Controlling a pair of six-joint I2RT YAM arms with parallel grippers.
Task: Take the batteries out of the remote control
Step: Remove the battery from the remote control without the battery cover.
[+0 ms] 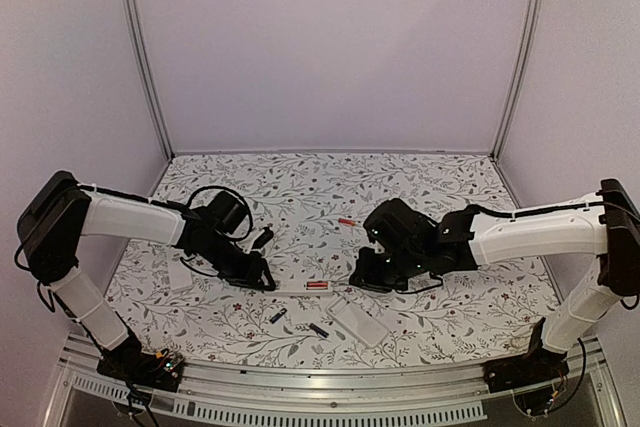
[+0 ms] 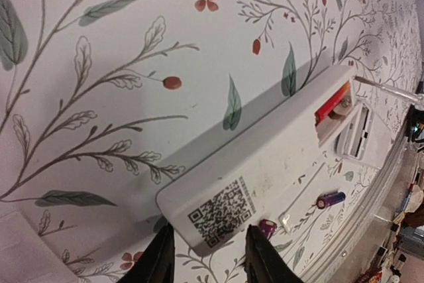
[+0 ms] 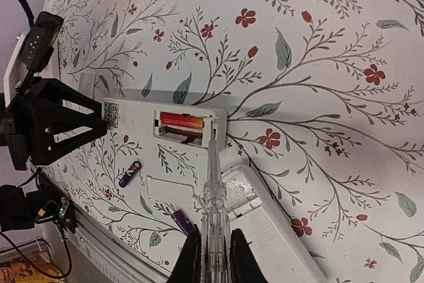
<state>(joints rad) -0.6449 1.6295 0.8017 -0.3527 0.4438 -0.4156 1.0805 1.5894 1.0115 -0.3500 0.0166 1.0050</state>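
The white remote control [image 2: 265, 164] lies face down with its battery bay open. One red battery [image 3: 180, 121] sits in the bay, beside an empty slot. My left gripper [image 2: 211, 236] is open, its fingers straddling the remote's QR-code end and close against its edges. My right gripper [image 3: 212, 240] is shut on a clear stick-like tool [image 3: 213, 183], whose tip rests at the right end of the bay. Two purple batteries [image 3: 130, 173] [image 3: 182, 220] lie loose on the cloth near the remote. Another red battery [image 1: 346, 220] lies farther back.
A second white remote [image 3: 285, 230] lies open just right of the tool, close to the first remote's corner. A detached battery cover [image 3: 169, 193] lies between the loose cells. A flat white piece [image 1: 180, 272] lies under the left arm. The metal table rail [image 1: 330, 382] runs along the near edge.
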